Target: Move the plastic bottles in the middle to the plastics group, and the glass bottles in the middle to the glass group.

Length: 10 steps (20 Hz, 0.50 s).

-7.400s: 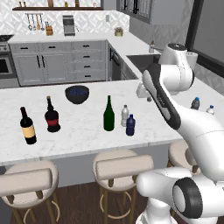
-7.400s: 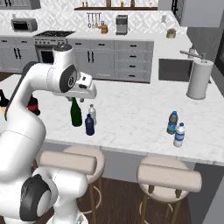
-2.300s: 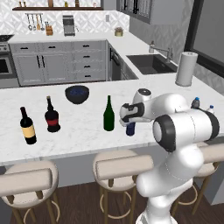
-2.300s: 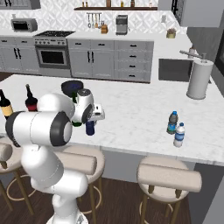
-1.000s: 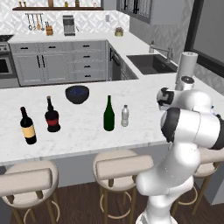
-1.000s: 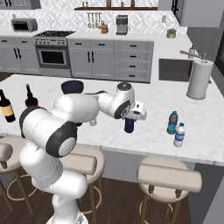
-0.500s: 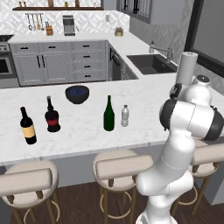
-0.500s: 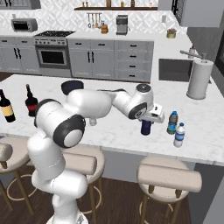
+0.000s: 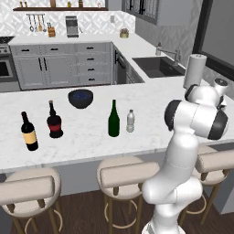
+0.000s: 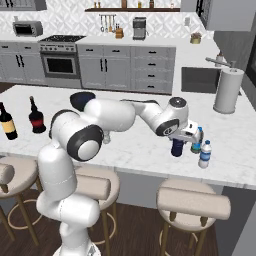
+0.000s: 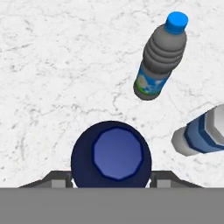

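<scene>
I'm pinching the small dark blue plastic bottle (image 11: 111, 154) in my gripper (image 10: 181, 143), beside the blue-capped plastics group (image 10: 201, 147). The tall green glass bottle (image 9: 113, 120) and small clear greyish bottle (image 9: 130, 121) are waiting mid-counter.

Two blue-capped bottles (image 11: 161, 57) stand just beside the dark blue bottle (image 11: 111, 154); bare counter (image 11: 52, 78) opens on its other side.

Grey cabinets (image 9: 59, 68), marble island (image 9: 87, 132), stools (image 10: 192, 202).

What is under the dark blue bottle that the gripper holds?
White marble counter surrounds the dark blue bottle held in the gripper. Whether its base touches the counter is hidden.
</scene>
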Tool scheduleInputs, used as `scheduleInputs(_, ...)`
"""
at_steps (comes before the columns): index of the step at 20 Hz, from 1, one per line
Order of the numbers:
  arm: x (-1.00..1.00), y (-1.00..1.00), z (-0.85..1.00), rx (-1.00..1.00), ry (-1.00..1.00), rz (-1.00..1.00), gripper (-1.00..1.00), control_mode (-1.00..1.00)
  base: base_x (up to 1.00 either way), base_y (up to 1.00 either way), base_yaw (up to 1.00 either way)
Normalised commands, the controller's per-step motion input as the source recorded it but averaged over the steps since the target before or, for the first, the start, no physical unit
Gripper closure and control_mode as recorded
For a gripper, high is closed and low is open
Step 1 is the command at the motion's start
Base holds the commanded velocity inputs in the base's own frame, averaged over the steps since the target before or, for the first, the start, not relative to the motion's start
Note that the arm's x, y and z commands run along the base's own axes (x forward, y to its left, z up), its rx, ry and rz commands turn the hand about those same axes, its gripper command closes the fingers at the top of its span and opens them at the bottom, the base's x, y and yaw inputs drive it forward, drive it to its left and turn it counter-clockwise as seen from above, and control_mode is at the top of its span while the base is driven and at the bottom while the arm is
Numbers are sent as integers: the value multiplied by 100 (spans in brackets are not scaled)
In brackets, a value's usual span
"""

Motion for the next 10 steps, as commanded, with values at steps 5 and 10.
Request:
scheduleInputs(5,0,0,-22,0,0,-1,100,-100,0,0,0)
scheduleInputs(10,1,-1,0,0,0,-7,100,-100,0,0,0)
